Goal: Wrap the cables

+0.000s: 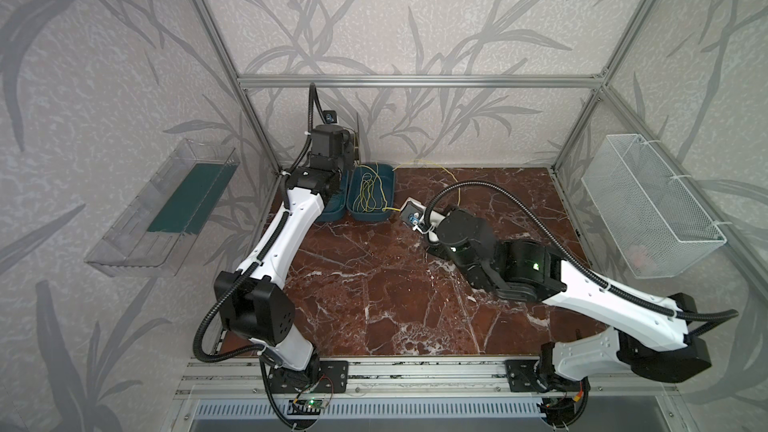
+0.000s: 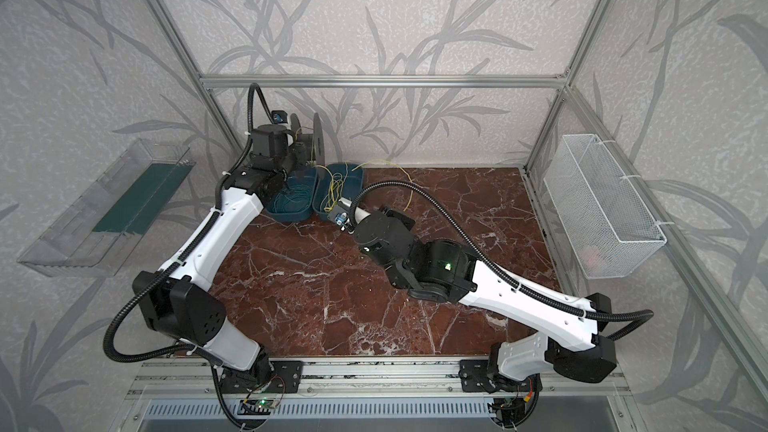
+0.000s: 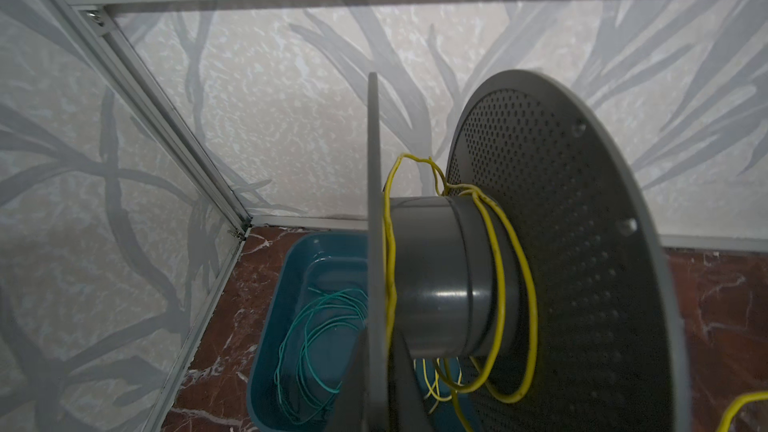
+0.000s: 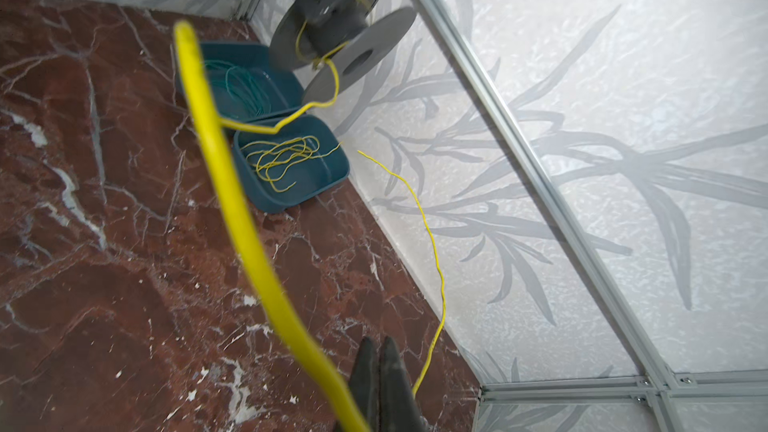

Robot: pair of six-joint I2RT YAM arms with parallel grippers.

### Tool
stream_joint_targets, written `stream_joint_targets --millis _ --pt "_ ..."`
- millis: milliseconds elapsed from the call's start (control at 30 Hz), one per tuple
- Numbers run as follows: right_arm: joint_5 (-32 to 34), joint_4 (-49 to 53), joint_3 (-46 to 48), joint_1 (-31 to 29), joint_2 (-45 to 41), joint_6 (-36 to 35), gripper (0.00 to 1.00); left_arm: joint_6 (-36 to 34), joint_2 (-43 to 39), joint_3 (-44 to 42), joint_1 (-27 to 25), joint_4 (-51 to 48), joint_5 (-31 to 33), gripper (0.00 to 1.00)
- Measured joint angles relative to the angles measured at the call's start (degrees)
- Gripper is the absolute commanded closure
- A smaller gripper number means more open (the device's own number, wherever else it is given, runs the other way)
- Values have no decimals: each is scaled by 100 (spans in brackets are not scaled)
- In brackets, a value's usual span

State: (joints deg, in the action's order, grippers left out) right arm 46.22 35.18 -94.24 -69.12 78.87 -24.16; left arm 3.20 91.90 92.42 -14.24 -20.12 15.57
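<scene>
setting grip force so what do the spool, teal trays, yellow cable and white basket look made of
Spool: probably moulded plastic, matte grey, soft sheen on the hub, one flange perforated.
Teal trays: likely plastic, smooth, rounded corners.
Yellow cable: seemingly plastic-sheathed wire, holds loose kinks.
White basket: coated wire mesh, see-through grid.

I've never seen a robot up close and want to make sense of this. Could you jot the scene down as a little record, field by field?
Setting: red marble tabletop
Left jaws: shut on a flange of the grey spool, held up in the air
Right jaws: shut on the yellow cable
On the spool: a few loose yellow turns
Trays: two teal ones; one holds more yellow cable, the other green wire
</scene>
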Motion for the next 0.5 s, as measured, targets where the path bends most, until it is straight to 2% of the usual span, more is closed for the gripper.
stream_joint_targets --millis 100,233,367,500 --pt "-114 -50 -614 356 22 -243 100 -317 -114 -382 -219 -2 -17 100" --pt "-439 -17 -1635 1233 170 -378 100 -879 -455 -866 -599 -133 -33 100" --pt "-863 15 -2385 2203 422 -354 100 -1499 -1196 -1386 -1187 -452 -50 100" --pt "-1375 24 -2529 3136 649 -138 100 -1961 -2186 -1847 -1803 -909 -68 100"
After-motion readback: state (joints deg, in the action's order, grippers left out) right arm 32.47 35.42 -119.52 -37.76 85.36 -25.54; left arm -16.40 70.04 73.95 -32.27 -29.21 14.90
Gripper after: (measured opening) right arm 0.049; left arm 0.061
